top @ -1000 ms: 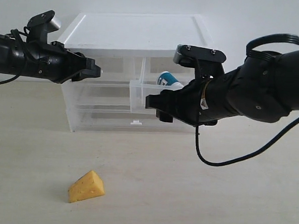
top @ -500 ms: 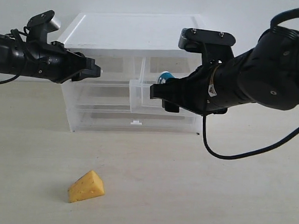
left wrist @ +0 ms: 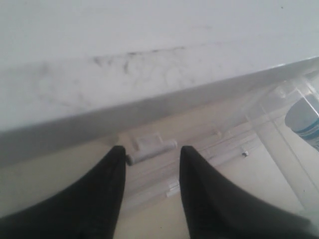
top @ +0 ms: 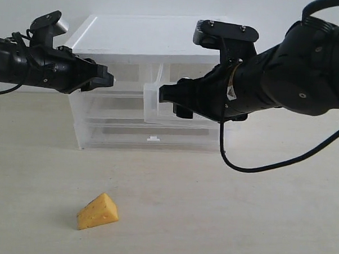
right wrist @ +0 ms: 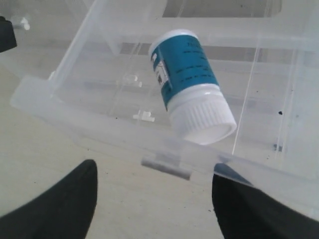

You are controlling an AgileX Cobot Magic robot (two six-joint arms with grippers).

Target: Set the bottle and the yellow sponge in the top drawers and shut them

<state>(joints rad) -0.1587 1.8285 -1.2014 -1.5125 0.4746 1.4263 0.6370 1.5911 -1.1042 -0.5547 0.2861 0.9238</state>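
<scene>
The bottle point(right wrist: 192, 84), white with a teal label, lies on its side inside the pulled-out right top drawer point(right wrist: 99, 124); the left wrist view shows its edge point(left wrist: 304, 122). My right gripper point(right wrist: 154, 174) is open just in front of that drawer's tab handle point(right wrist: 166, 167), and in the exterior view this gripper point(top: 166, 96) hides the bottle. The left top drawer point(top: 129, 74) sits pushed in. My left gripper point(left wrist: 152, 150) is open at its tab handle point(left wrist: 149, 147); the exterior view shows that gripper point(top: 107, 79) too. The yellow sponge point(top: 98, 211) rests on the table, front left, far from both grippers.
The translucent cabinet point(top: 156, 33) stands at the back with two full-width drawers point(top: 152, 132) below the top ones. A black cable point(top: 252, 167) hangs from the right arm in front of the cabinet's right side.
The right arm has moved a little up at the open drawer's front, covering the bottle in the exterior view. The left arm and the sponge have not moved.
</scene>
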